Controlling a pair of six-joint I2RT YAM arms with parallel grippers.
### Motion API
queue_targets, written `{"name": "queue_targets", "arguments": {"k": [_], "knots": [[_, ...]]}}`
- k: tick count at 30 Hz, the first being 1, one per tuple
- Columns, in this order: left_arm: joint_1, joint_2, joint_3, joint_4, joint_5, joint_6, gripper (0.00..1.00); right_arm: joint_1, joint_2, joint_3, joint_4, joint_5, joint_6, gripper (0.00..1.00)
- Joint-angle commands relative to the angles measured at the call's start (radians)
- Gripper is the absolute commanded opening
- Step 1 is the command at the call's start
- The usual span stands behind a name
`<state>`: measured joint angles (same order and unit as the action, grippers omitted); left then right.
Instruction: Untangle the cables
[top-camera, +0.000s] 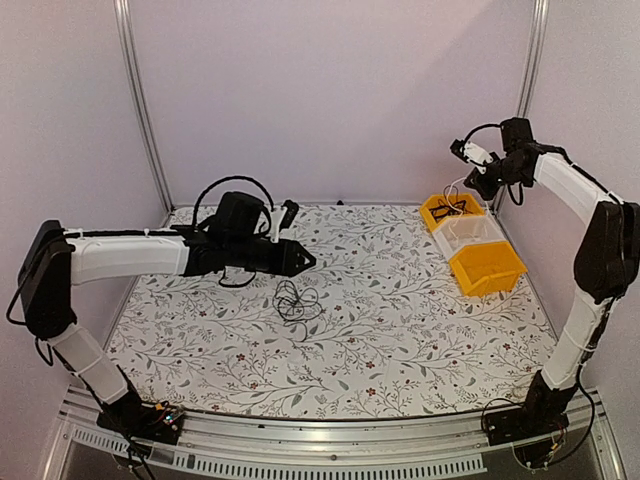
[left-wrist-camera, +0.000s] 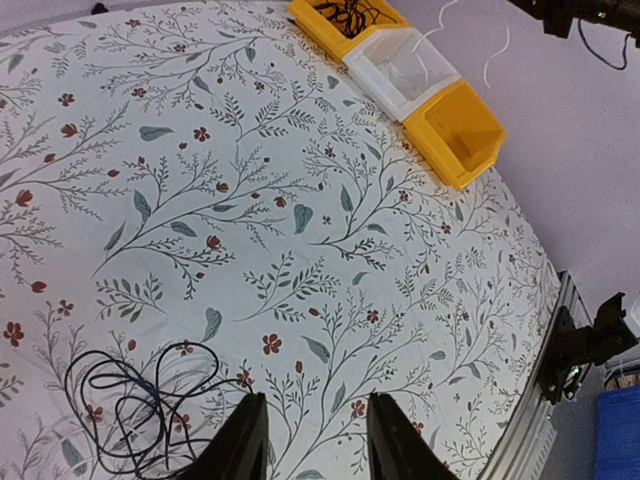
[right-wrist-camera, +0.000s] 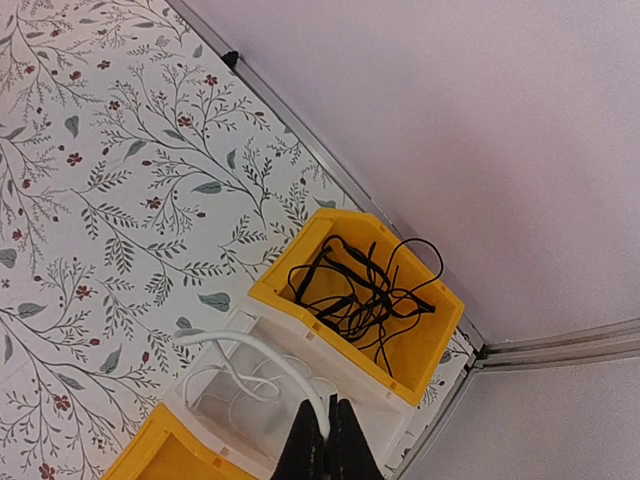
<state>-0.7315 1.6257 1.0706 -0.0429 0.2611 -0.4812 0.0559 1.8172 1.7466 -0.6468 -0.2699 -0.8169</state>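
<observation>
A small bunch of thin black cables lies looped on the floral table cloth. My left gripper hovers just behind it. In the left wrist view the bunch sits left of the left finger, and the left gripper is open with only cloth between its jaws. My right gripper is raised high over the bins. It is shut on a white cable that arches down into the clear bin. More black cables lie tangled in the far yellow bin.
Three bins stand in a row at the back right: a yellow one, a clear one and an empty yellow one. Metal frame posts and pale walls close in the table on three sides.
</observation>
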Motion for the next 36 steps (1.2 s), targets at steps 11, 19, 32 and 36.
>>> {"name": "queue_targets", "arguments": {"k": [11, 19, 32, 36], "knots": [[-0.015, -0.097, -0.062, -0.045, -0.063, -0.024, 0.37, -0.048, 0.183, 0.021, 0.103, 0.072, -0.305, 0.00], [-0.020, -0.116, -0.082, -0.048, -0.081, -0.046, 0.38, -0.031, 0.229, 0.133, 0.093, 0.111, -0.418, 0.00], [-0.026, -0.115, -0.106, -0.036, -0.084, -0.074, 0.38, -0.025, 0.235, 0.089, 0.127, 0.123, -0.496, 0.00], [-0.026, -0.118, -0.102, -0.051, -0.082, -0.073, 0.38, -0.025, 0.252, 0.050, 0.147, 0.099, -0.468, 0.00]]}}
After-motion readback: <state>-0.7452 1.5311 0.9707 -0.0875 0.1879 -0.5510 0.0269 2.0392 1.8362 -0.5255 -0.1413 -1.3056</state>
